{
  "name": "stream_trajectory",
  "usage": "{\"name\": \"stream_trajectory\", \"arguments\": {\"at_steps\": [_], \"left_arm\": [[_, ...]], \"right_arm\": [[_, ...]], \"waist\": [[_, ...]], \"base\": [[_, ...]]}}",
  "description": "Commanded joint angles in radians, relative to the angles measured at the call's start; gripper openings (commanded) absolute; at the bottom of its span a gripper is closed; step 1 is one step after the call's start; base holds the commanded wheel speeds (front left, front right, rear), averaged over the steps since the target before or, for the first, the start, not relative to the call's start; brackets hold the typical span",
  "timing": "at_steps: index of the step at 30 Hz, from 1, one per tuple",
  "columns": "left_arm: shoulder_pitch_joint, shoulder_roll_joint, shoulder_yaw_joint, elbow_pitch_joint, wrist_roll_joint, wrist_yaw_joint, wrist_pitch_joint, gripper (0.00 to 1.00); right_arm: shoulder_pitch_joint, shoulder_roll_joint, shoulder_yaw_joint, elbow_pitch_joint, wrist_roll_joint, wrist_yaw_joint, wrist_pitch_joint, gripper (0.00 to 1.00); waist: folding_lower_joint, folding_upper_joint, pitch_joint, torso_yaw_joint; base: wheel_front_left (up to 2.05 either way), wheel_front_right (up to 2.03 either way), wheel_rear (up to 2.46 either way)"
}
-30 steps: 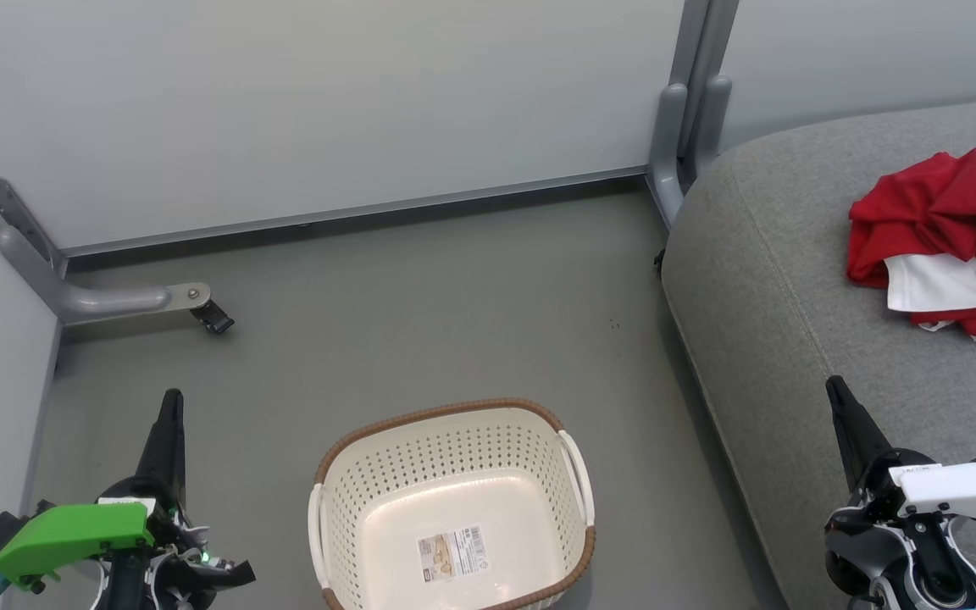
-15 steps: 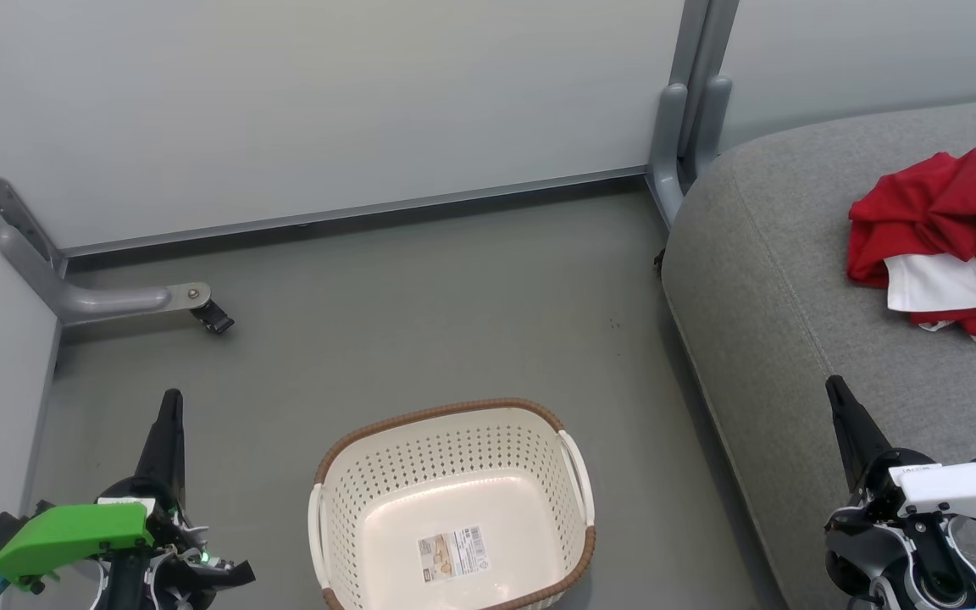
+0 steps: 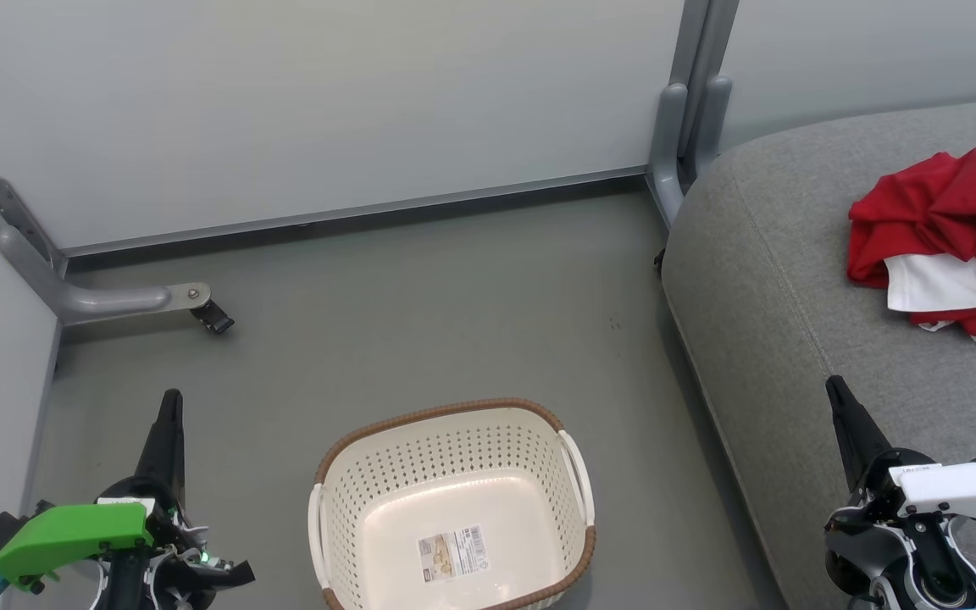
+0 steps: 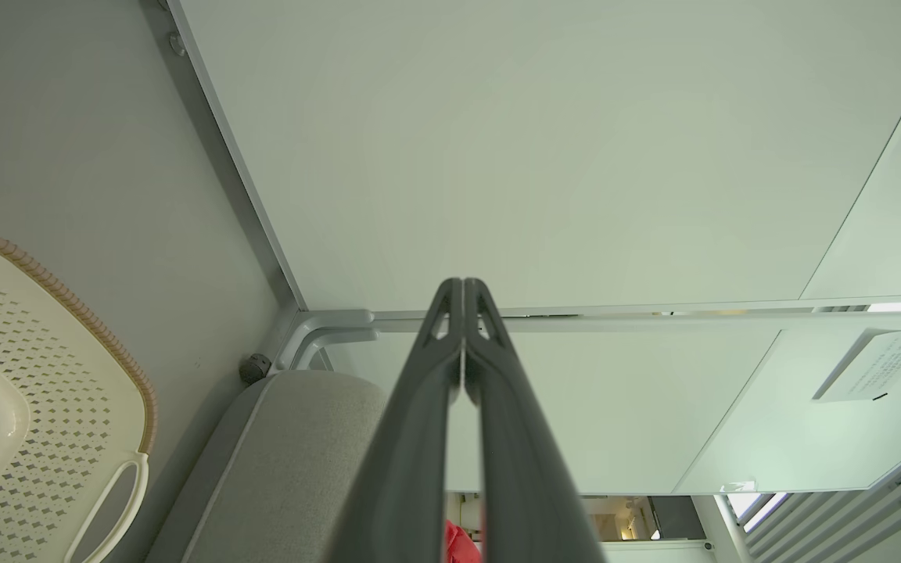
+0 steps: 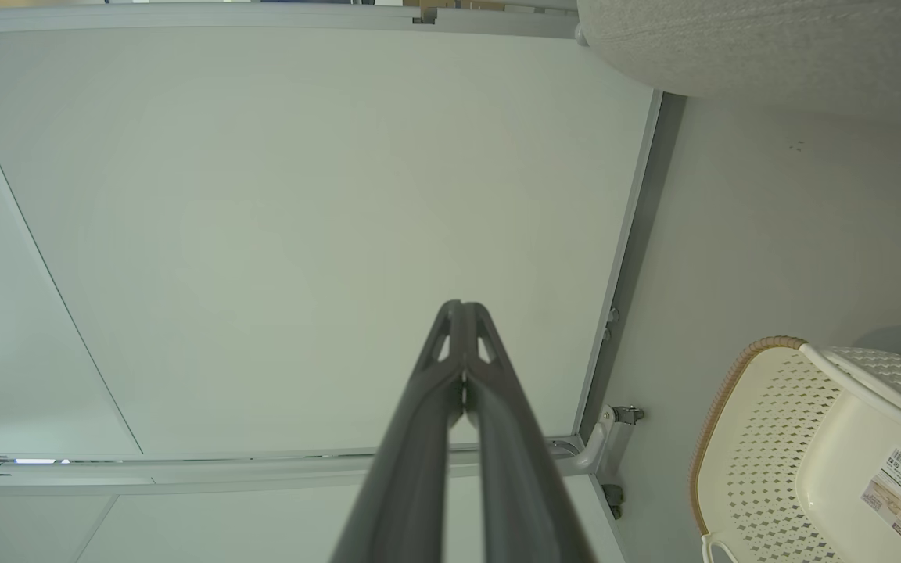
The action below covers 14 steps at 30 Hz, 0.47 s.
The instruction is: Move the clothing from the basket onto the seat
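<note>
Red clothing point(image 3: 937, 229) with white panels, crumpled in one heap on the seat point(image 3: 776, 322), beyond and to the right of the basket point(image 3: 446, 449) and well apart from it. Runs off the right edge of the head view. Peeks as a red sliver point(image 4: 458, 543) at the bottom of the left wrist view.

Grey woven seat with a stitched seam, its rounded corner close to the basket's right side but not touching it; seen too in the left wrist view point(image 4: 294, 453) and the right wrist view point(image 5: 771, 47).

Cream perforated basket with a brown rim and white side handles, standing upright on the grey floor point(image 3: 420, 288), its bare bottom showing with a label sticker point(image 3: 452, 552) on it. Shows also at the edge of the left wrist view point(image 4: 52, 367) and the right wrist view point(image 5: 763, 438).

Left tool point(image 3: 171, 400) to the basket's left, closed on nothing, fingers pressed together point(image 4: 463, 283), a green cover point(image 3: 64, 534) behind it. Right tool point(image 3: 834, 388) to the basket's right, over the seat's near edge, likewise closed and holding nothing point(image 5: 462, 306), a white cover point(image 3: 954, 487) behind it.

Beyond the basket, pale wall panels point(image 3: 327, 102), a grey metal foot point(image 3: 115, 298) to the far left and a grey post point(image 3: 691, 102) to the far right.
</note>
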Motion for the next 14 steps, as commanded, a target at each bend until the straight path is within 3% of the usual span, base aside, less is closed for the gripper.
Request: {"name": "stream_trajectory", "arguments": {"at_steps": [1, 14], "left_arm": [[-0.012, 0.002, 0.004, 0.001, 0.001, -0.005, 0.003, 0.0], [-0.012, 0.001, 0.005, 0.001, 0.002, -0.005, 0.003, 0.0]], "right_arm": [[-0.005, -0.006, -0.002, 0.001, 0.004, 0.0, 0.003, 0.0], [-0.005, -0.006, -0.002, 0.001, 0.004, 0.0, 0.003, 0.0]], "waist": [[0.0, 0.0, 0.0, 0.0], [0.0, 0.0, 0.0, 0.0]], "base": [[0.0, 0.0, 0.0], [0.0, 0.0, 0.0]]}}
